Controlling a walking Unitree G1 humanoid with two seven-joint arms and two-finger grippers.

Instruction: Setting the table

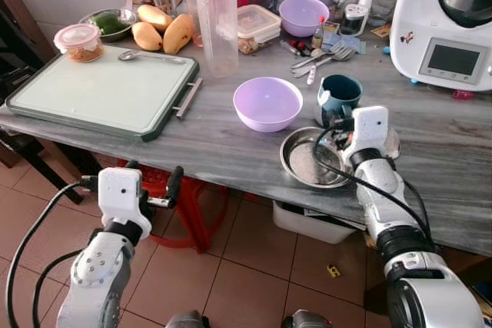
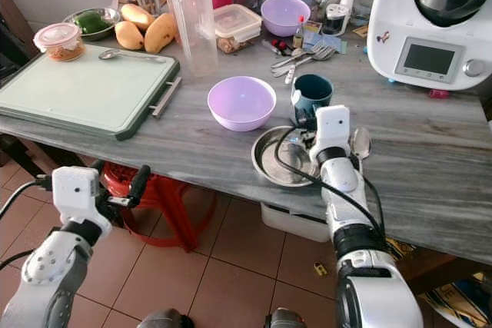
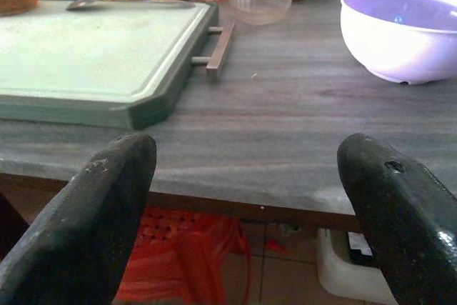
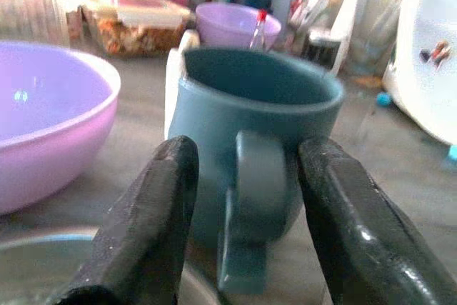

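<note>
A teal mug [image 1: 338, 94] stands on the grey table [image 1: 207, 147], behind a steel plate [image 1: 296, 167] near the front edge. My right gripper [image 4: 250, 151] is open over the plate, and the mug's handle [image 4: 257, 176] sits between its fingers with small gaps on both sides. A purple bowl [image 1: 267, 103] rests left of the mug. A spoon [image 2: 360, 142] lies right of the plate. Forks and spoons [image 1: 323, 57] lie further back. My left gripper [image 3: 246, 169] hangs open and empty in front of the table's front edge.
A green tray [image 1: 100, 90] with a spoon on it covers the table's left part. A tall clear bottle [image 1: 217, 21], mangoes [image 1: 161, 28], food boxes, a second purple bowl [image 1: 302, 14] and a white kitchen machine [image 1: 442, 28] stand at the back. A red stool [image 1: 184, 213] sits underneath.
</note>
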